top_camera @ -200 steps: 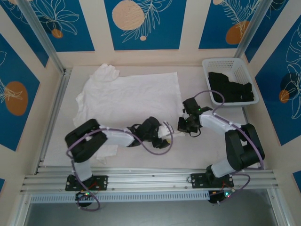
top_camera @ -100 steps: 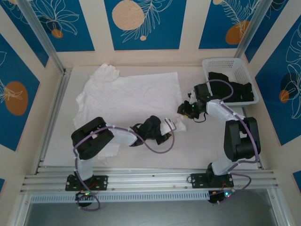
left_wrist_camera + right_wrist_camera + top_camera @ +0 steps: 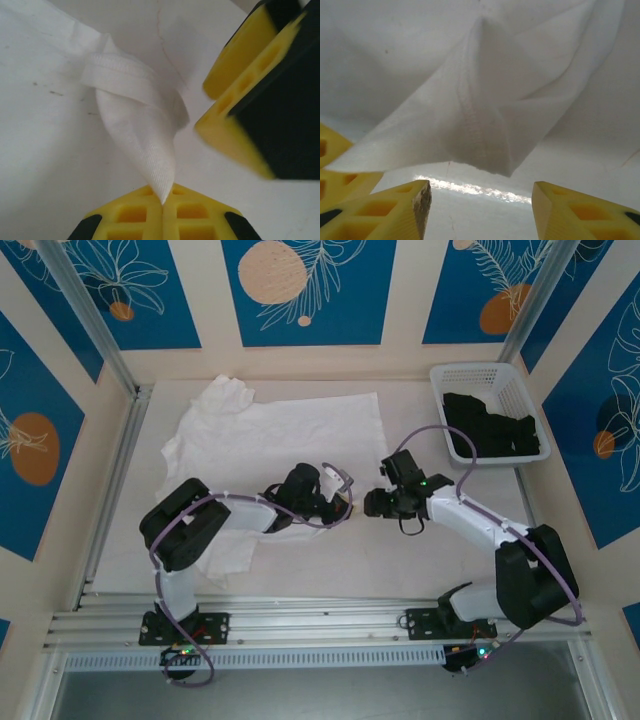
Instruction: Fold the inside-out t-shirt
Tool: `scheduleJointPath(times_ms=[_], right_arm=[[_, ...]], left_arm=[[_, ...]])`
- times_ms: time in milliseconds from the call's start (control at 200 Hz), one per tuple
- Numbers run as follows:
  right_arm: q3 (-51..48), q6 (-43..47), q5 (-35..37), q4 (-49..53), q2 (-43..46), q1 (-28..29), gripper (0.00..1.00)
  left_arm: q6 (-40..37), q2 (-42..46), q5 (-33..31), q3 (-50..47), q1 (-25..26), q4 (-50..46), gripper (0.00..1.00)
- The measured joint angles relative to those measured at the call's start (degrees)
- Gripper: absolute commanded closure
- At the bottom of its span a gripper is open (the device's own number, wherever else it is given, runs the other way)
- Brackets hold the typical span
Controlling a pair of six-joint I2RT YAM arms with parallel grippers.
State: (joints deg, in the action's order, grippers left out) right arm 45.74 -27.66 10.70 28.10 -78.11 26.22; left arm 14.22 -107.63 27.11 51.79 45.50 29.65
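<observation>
**Fold barely begun, one corner pinched**

The white t-shirt (image 3: pixel 280 440) lies mostly spread and wrinkled on the desk (image 3: pixel 380 560), its far-left part bunched. No neat fold is made, so nearly all the folding looks left to do. The left tool (image 3: pixel 162 201) is clamped on a hemmed corner at the shirt's near right edge. The right tool (image 3: pixel 480 200) faces it, jaws apart, gripping nothing. The basket (image 3: pixel 476 368) at far right holds a black garment (image 3: pixel 495 425).

The left hand (image 3: pixel 343 510) and right hand (image 3: pixel 371 505) stood almost tip to tip at mid-desk, with barely any gap between them. The t-shirt (image 3: pixel 280 440) covered the far left of the desk (image 3: pixel 400 562), and a basket (image 3: pixel 478 370) blocked the far right corner. Bare desk lay open along the near edge and between the right arm and the basket.
</observation>
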Motion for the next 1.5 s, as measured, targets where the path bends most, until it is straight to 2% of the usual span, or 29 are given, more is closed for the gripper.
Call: scheduleJointPath(times_ms=[110, 275, 470, 615, 835, 1140, 1500], right_arm=[[0.11, -0.17, 0.92, -3.26, -4.33, 1.01, 0.46], [2.56, 0.28, 3.08, -5.01, -10.88, 0.87, 0.61], [5.49, 0.98, 5.64, -4.96, -11.45, -1.11, 0.81], [5.79, 0.9, 5.9, -4.46, -11.43, -3.65, 0.84], [5.33, 0.96, 6.56, -2.69, -8.96, -4.07, 0.81], [2.43, 2.54, 8.44, -1.7, -3.76, -0.96, 0.55], [2.03, 4.81, 7.91, -3.69, -7.32, 2.73, 0.49]], left_arm=[[1.27, -0.07, 1.31, 0.0, -0.24, 0.22, 1.0], [2.47, -0.22, 2.36, -0.24, -0.98, 0.83, 1.0], [2.56, -0.55, 2.95, -0.37, -1.46, 0.81, 1.0], [3.3, -0.92, 3.32, -0.42, -1.68, 0.81, 1.0], [3.5, -1.36, 3.56, -0.42, -1.79, 0.79, 1.0], [3.76, -1.84, 3.58, -0.42, -1.9, 0.79, 1.0], [3.96, -2.08, 4.0, -0.42, -1.9, 0.79, 1.0]])
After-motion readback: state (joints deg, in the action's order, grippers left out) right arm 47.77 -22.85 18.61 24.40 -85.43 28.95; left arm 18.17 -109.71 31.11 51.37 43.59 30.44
